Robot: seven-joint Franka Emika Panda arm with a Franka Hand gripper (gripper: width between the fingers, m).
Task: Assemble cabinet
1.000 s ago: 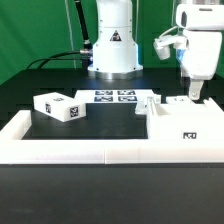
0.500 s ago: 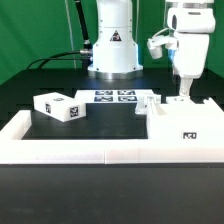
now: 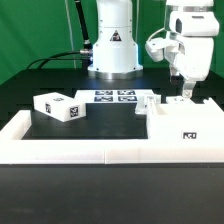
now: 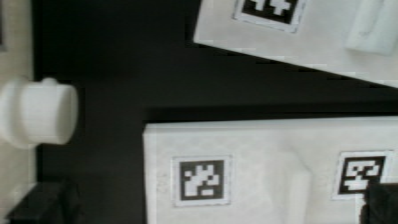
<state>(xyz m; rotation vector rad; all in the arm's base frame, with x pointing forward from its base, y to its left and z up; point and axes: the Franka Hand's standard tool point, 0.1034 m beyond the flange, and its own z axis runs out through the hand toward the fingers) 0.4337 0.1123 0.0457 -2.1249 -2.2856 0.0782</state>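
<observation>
White plastic cabinet parts lay on a black desk, with a low white rail bordering it at the front and along the exterior view's left.

The largest part, an open cabinet body, sat at the exterior view's right, close against the front rail. It carried one small black-and-white tag on its near face. A smaller cabinet block, tagged on three visible faces, rested well apart from it at the exterior view's left, turned at an angle to the rail.

Between the two and further back, the marker board lay flat in front of the robot base.

The arm reached down at the exterior view's right. Its end effector hung just above the back edge of the cabinet body and held nothing. Its fingers were spread.

The wrist view looked straight down on a white panel bearing two tags, with a round white knob beside it across a black gap. Two dark fingers showed at the picture's edges. A second white tagged surface lay beyond; which part it was could not be told.
</observation>
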